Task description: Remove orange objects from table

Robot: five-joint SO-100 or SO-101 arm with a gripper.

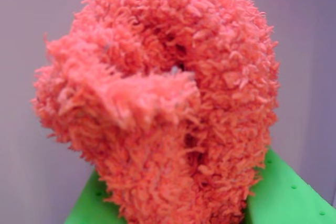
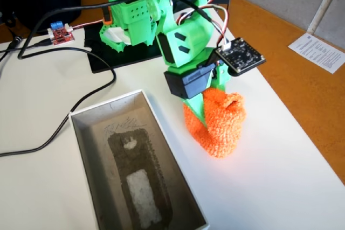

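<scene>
The orange fuzzy knitted lump (image 2: pixel 221 125) is in my green gripper (image 2: pixel 207 112), to the right of the box in the fixed view. The jaws are shut on its upper part and their tips are buried in the wool. Its lower end hangs at or just above the white table (image 2: pixel 269 176); I cannot tell whether it touches. In the wrist view the orange lump (image 1: pixel 168 98) fills most of the frame, and green fingers (image 1: pixel 286 198) show at the bottom on both sides of it.
An open white cardboard box (image 2: pixel 81 133) with a grey lining stands left of the lump. A black base plate (image 2: pixel 118 57) holds the arm at the back. Black cables (image 2: pixel 64 127) and a small red board (image 2: pixel 60 35) lie at the left. The table's right edge (image 2: pixel 302 133) borders orange-brown floor.
</scene>
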